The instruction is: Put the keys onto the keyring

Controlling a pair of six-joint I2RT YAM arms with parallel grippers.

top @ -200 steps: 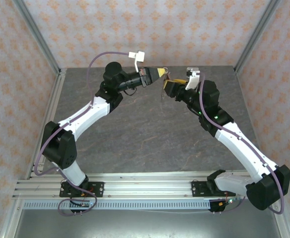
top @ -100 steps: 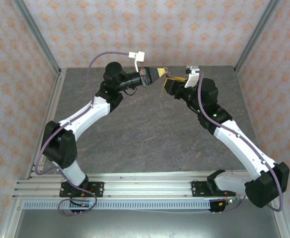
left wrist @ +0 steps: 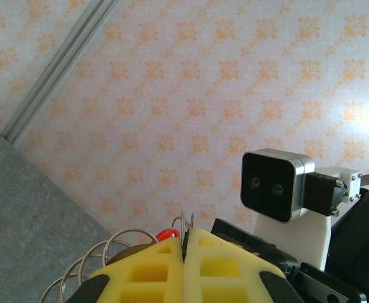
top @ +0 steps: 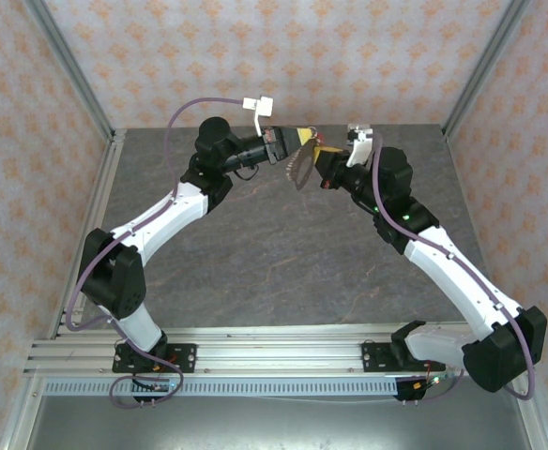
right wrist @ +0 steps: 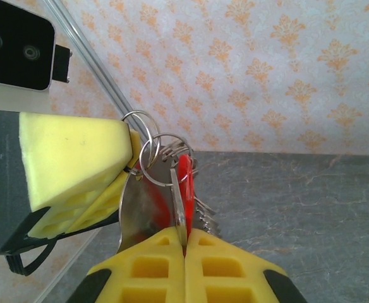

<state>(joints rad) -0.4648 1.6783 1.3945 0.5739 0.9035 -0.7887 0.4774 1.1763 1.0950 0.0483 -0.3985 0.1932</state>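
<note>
Right pincer (top: 319, 156) has snapped shut, and the keyring (top: 299, 169) now hangs broadside just below its tips — threading judged under way. Left wrist: left pincer (left wrist: 186, 252) pressed together on thin keyring wire; glossy red key (left wrist: 167, 234) just left of its tips. Right wrist: yellow foam pads (right wrist: 153, 265) pinch that flat key.

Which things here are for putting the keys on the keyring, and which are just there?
For the job:
- keys, red, pinched in the right hand
- keyring, pinched in the left hand

Just there:
- table
- walls with an orange pattern
- rail by the arm bases
</note>
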